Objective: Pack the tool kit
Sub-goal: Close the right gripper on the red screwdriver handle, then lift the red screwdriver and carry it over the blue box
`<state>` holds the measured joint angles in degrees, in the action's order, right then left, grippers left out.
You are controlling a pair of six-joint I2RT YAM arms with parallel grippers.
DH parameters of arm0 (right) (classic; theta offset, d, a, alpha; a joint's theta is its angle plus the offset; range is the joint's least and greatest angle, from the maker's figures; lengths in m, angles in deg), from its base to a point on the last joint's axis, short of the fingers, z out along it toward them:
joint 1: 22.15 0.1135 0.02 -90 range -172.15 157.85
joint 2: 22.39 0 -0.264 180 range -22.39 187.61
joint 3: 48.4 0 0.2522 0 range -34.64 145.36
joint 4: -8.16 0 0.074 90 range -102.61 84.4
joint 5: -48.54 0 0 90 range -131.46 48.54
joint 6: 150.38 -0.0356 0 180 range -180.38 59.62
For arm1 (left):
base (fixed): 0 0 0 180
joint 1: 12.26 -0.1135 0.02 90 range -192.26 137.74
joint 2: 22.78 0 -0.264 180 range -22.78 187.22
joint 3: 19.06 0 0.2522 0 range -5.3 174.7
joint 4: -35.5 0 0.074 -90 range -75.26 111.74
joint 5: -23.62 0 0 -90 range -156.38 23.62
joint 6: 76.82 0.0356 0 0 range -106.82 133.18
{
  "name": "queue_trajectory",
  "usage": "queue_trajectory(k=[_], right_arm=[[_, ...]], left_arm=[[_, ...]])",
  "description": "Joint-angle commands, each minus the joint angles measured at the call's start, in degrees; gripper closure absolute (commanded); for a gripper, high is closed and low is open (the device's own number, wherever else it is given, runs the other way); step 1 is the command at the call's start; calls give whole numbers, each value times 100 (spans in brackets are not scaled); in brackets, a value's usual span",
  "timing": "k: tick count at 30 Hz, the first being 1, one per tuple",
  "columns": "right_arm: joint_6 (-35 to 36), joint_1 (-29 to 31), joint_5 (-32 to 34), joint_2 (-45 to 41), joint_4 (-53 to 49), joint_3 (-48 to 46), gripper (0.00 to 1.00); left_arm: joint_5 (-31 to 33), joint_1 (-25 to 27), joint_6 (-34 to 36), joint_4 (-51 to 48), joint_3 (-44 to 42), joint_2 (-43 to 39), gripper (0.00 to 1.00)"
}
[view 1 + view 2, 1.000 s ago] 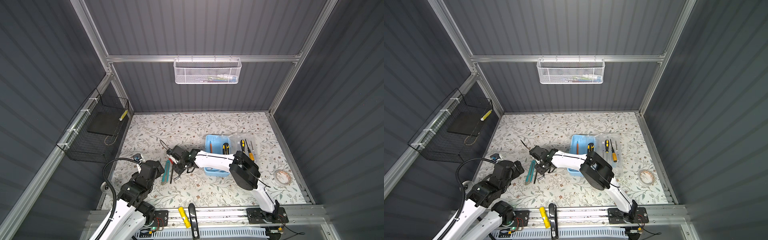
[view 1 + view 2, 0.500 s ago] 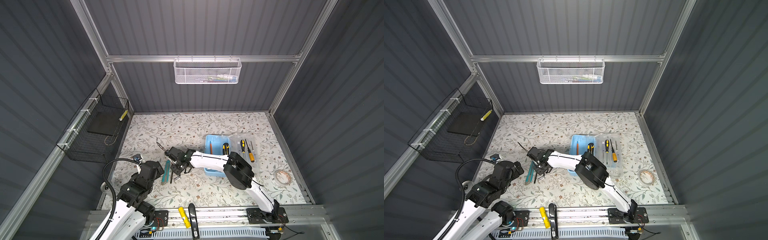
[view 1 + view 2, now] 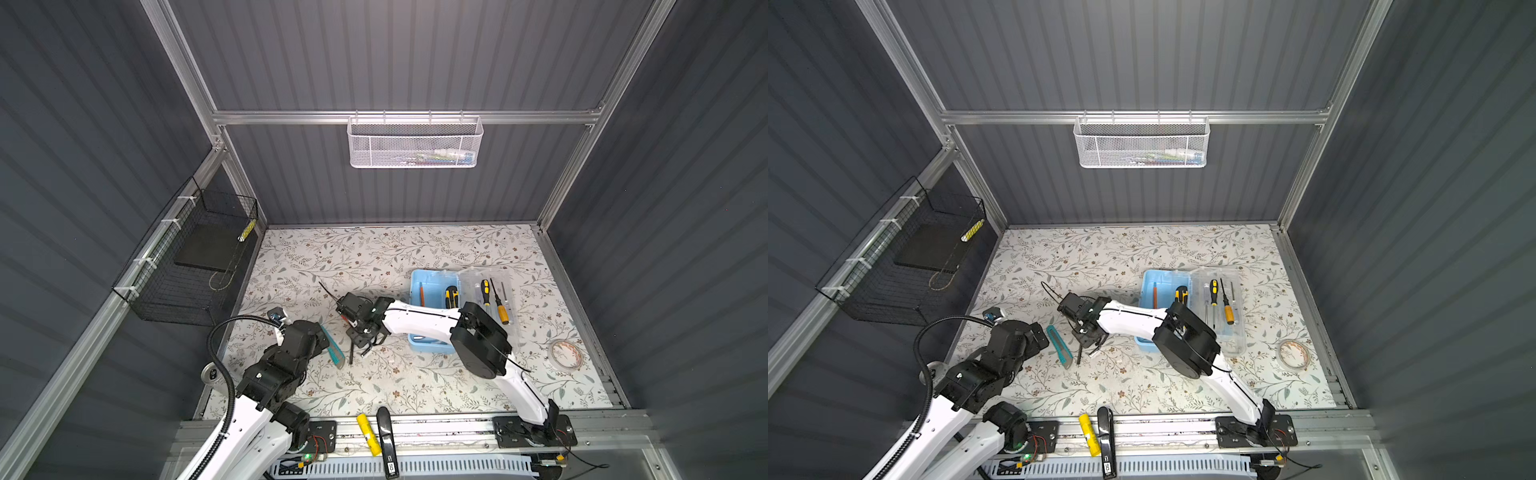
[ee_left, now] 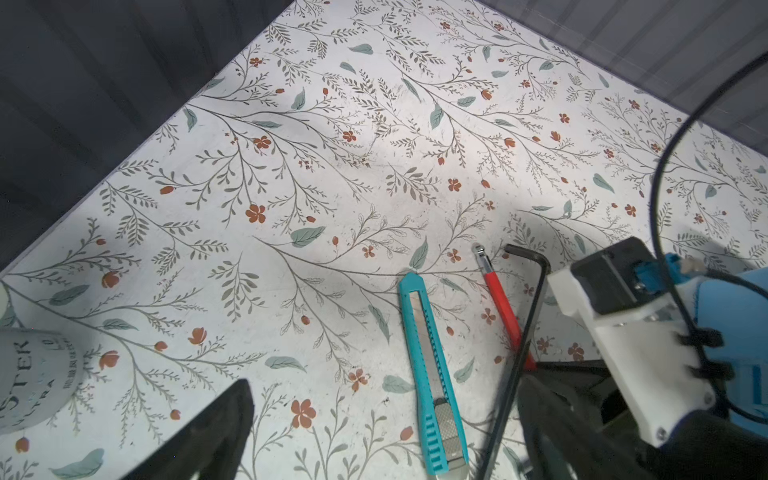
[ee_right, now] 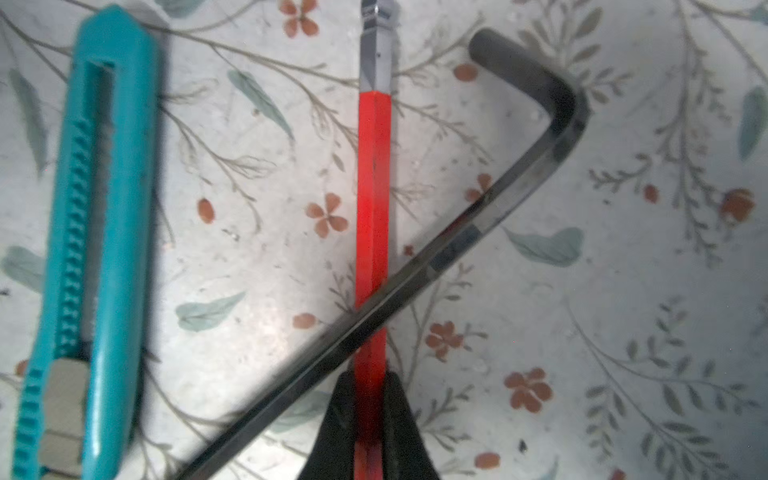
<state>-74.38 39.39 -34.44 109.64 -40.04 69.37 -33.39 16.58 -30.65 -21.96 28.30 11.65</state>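
Pinching the red hex key [image 5: 373, 208], the right gripper [image 5: 370, 384] clamped tight, black hex key [image 5: 457, 245] lying across it; left gripper [image 4: 386, 380] gaped, holding nothing.

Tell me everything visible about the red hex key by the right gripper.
The red hex key is a straight rod, red-coated with a bare silver tip, lying on the floral table beside the teal knife. The black hex key crosses over it. The right gripper is closed on its shaft; its other end is hidden.
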Motion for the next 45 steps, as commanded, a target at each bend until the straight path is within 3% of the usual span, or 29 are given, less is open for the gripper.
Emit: queue_trajectory(k=[1, 18, 25, 37, 45], right_arm=[[-106, -108, 407, -389, -485, -23, 100], [579, -257, 944, -359, -2861, 1067, 100], [-321, -520, 1095, -945, -2625, 754, 100], [-2357, -1080, 1740, -3031, -1137, -1713, 100], [-2878, -1215, 1640, -2790, -1215, -1973, 100]], left_arm=[[-55, 5, 130, 71, 101, 78, 0], [-275, 7, 141, 454, -51, 350, 1], [-285, 8, 188, 494, -59, 353, 0], [-328, 8, 201, 600, -143, 396, 1], [-303, 8, 270, 539, -130, 382, 1]])
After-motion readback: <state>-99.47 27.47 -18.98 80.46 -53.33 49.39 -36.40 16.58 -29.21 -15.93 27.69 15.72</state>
